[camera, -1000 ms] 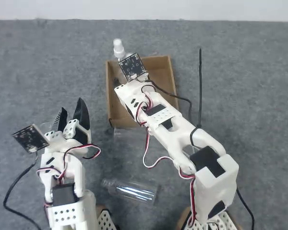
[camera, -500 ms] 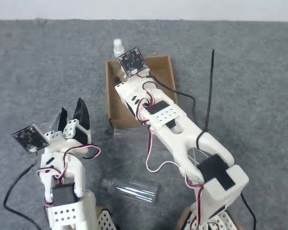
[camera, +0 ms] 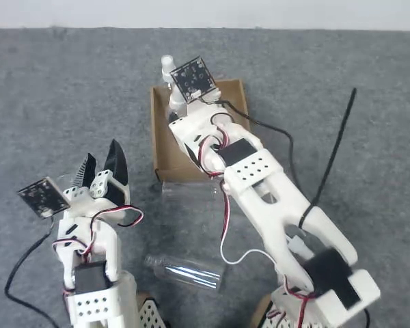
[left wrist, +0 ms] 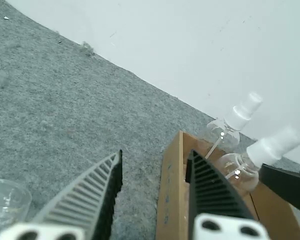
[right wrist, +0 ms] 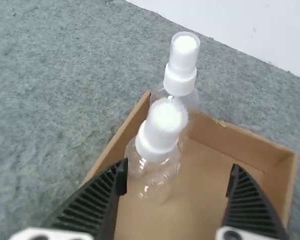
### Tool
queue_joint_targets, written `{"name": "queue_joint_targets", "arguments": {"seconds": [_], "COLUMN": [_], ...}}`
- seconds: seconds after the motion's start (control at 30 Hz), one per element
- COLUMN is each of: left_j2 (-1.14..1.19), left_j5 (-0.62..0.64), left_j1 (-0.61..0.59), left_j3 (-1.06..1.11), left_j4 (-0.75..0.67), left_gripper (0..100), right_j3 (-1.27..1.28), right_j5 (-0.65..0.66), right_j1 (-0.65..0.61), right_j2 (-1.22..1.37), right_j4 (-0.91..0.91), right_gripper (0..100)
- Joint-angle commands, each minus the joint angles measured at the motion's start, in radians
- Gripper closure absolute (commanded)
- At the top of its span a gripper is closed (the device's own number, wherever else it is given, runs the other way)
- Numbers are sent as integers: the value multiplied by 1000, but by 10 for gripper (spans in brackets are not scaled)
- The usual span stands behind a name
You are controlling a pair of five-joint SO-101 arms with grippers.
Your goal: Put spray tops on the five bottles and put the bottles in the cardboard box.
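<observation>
High view: noted right arm stretched out over box [camera: 153, 137] on grey desk [camera: 342, 75], left arm folded back near its base. Right wrist view: found right claw [right wrist: 177, 172] spread wide above the box's far corner, gripping nothing. Seen between its jaws, lower down: boxed bottle [right wrist: 157, 150], upright, white spray top on, standing inside the box against the corner, nearer one finger; cannot tell whether touching that finger. Logged far bottle [right wrist: 180, 70] directly behind it, also upright and topped, at the same corner; appears to stand just inside the wall, though cannot tell for certain. Left claw [camera: 102, 152] found open and empty, raised off the desk, pointing toward the box from well apart. Noted bare bottle [camera: 184, 271] lying on its side between the two arm bases, no top fitted. Noted second bare bottle [camera: 188, 191], clear, lying just beside the box's near wall, partly under the right arm. Left wrist view: both topped bottles seen past the box edge.
</observation>
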Motion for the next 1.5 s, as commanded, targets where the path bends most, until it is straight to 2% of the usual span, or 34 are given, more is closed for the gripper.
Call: {"name": "queue_joint_targets", "arguments": {"seconds": [0.0, 0.87, 1.23, 1.47], "left_j2": [-15, -18, -18, -18], "left_j5": [-11, -11, -8, -8], "left_j1": [-3, -12, -104, -166], "left_j3": [-13, -13, -28, -41], "left_j4": [8, 3, -12, -21], "left_gripper": [801, 802, 804, 804], "right_j3": [-3, -3, -5, -9], "right_j5": [2, 2, 2, 2], "right_j1": [12, -45, -53, -127], "right_j2": [-93, -346, -386, -433], "right_j4": [51, 427, 530, 642], "right_gripper": [739, 742, 742, 742]}}
